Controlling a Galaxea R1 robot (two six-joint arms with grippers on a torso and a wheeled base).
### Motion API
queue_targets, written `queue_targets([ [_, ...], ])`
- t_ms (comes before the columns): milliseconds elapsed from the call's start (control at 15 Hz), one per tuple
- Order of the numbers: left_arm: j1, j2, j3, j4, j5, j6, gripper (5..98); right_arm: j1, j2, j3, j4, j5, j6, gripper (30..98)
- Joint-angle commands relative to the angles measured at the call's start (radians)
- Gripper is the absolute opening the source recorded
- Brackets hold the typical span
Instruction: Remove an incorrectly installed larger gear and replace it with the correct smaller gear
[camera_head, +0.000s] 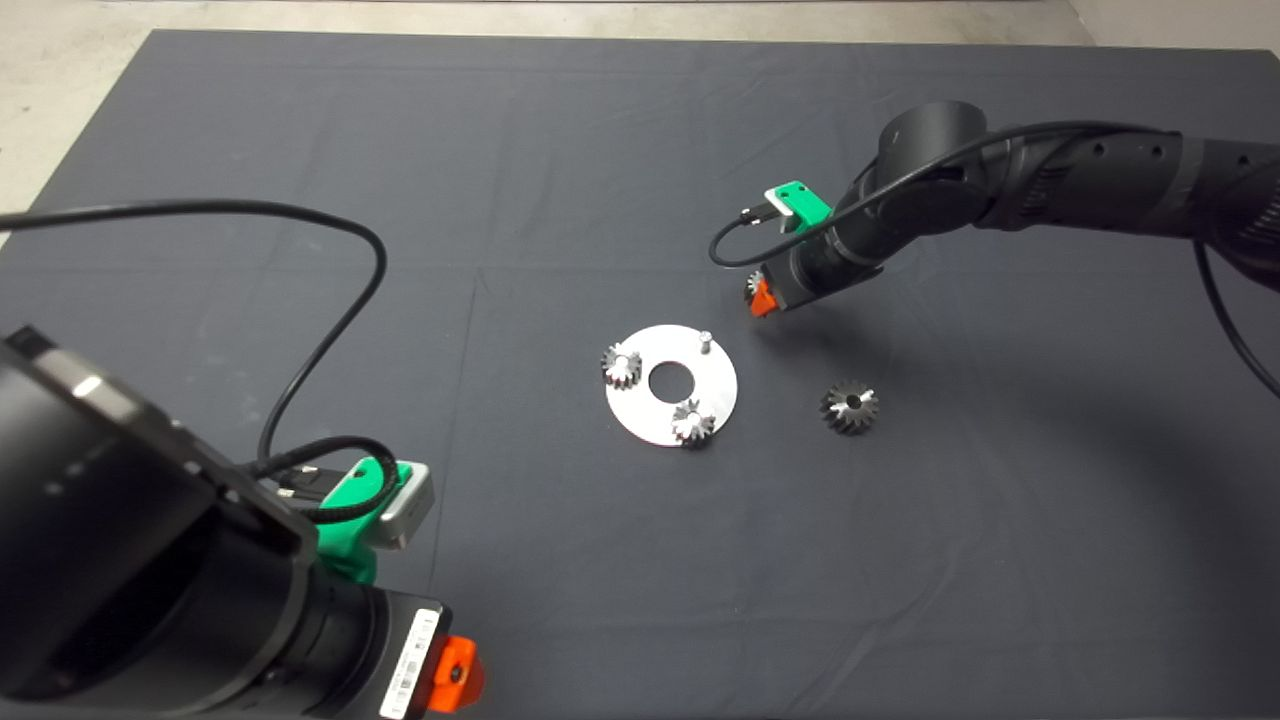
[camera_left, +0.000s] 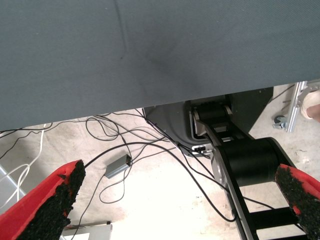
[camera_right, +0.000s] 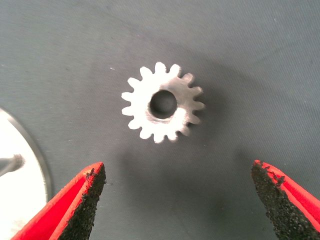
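The larger gear (camera_head: 850, 407), wide with flared teeth, lies flat on the mat right of the round silver plate (camera_head: 655, 345). The plate carries two small shiny gears (camera_head: 621, 365) (camera_head: 693, 421) and one bare peg (camera_head: 704, 341). The smaller gear (camera_right: 162, 103) lies flat on the mat just beyond the plate's far right edge; in the head view it is mostly hidden behind the right gripper (camera_head: 760, 297). The right gripper (camera_right: 177, 170) hovers over it, open, with its fingers apart on either side of it and not touching it. The left gripper (camera_head: 455, 675) is parked at the lower left, open and empty.
The plate's edge (camera_right: 35, 155) and its bare peg (camera_right: 12, 162) show beside the right gripper in the right wrist view. The left wrist view shows the mat's edge, floor cables and a small grey box (camera_left: 118, 166). A black cable (camera_head: 330, 330) loops over the mat's left side.
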Motion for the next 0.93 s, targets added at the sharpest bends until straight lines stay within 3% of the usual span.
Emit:
queue_targets([
  [0, -0.016, -0.001, 0.02, -0.025, 0.097, -0.006, 98.2, 0.025, 0.015, -0.013, 0.017, 0.008, -0.004, 77.3],
  [267, -0.016, -0.002, 0.02, -0.025, 0.098, -0.006, 98.2, 0.019, 0.015, -0.013, 0.013, 0.09, -0.006, 77.3],
  [867, -0.016, -0.002, 0.02, -0.025, 0.098, -0.006, 98.2, 0.013, 0.015, -0.036, -0.013, 0.095, -0.009, 77.3],
])
